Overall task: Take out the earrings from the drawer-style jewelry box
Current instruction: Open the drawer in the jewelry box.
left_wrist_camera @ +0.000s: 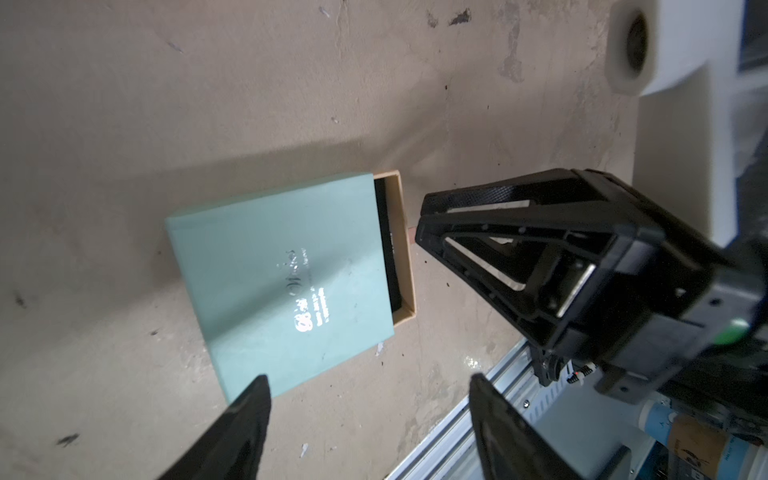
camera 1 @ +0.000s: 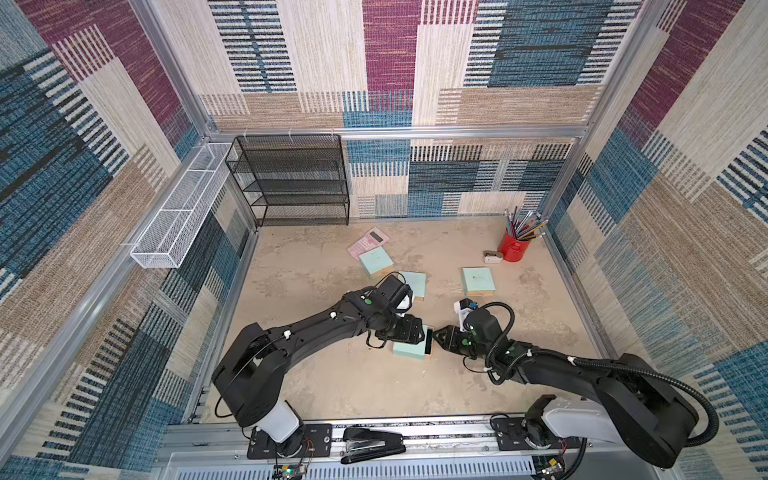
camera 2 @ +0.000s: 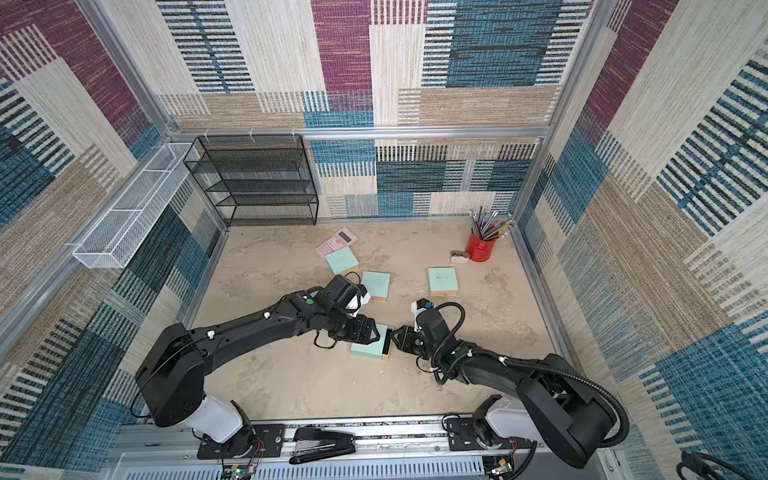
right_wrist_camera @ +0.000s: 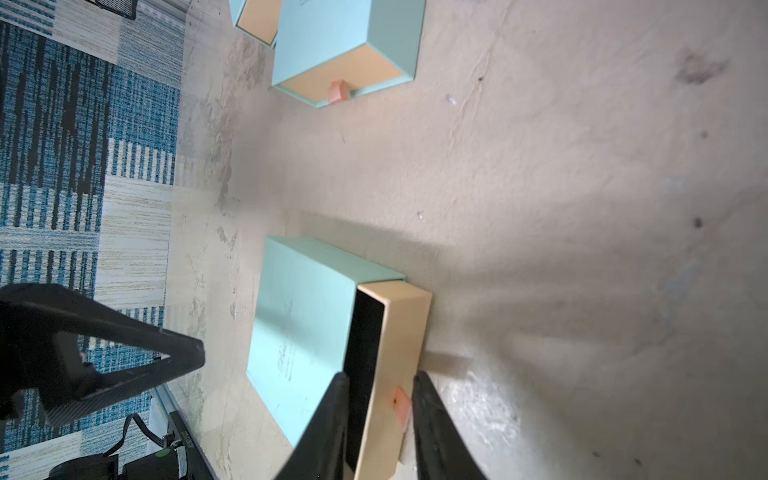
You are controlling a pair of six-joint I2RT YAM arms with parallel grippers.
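The jewelry box (camera 1: 405, 350) (left_wrist_camera: 282, 282) is a mint-green sleeve lying flat on the floor. Its tan drawer (right_wrist_camera: 399, 332) (left_wrist_camera: 405, 249) is slid a little way out, and only black lining shows inside. No earrings show in the drawer. A few tiny pale specks (left_wrist_camera: 380, 349) lie on the floor; I cannot tell what they are. My right gripper (right_wrist_camera: 380, 376) (camera 1: 435, 334) (camera 2: 395, 334) (left_wrist_camera: 420, 220) is partly open just outside the drawer's front wall, by the pink pull tab (right_wrist_camera: 401, 405). My left gripper (left_wrist_camera: 370, 399) (camera 1: 415, 337) hangs open over the sleeve's near corner.
More mint-green boxes (camera 1: 376, 262) (camera 1: 414, 284) (camera 1: 478, 280) (right_wrist_camera: 345, 50) lie further back, by a pink calculator (camera 1: 368, 243). A red cup of pencils (camera 1: 514, 245) stands at the back right. A black mesh shelf (camera 1: 291, 183) fills the back left. A black stapler (camera 1: 372, 446) sits on the front rail.
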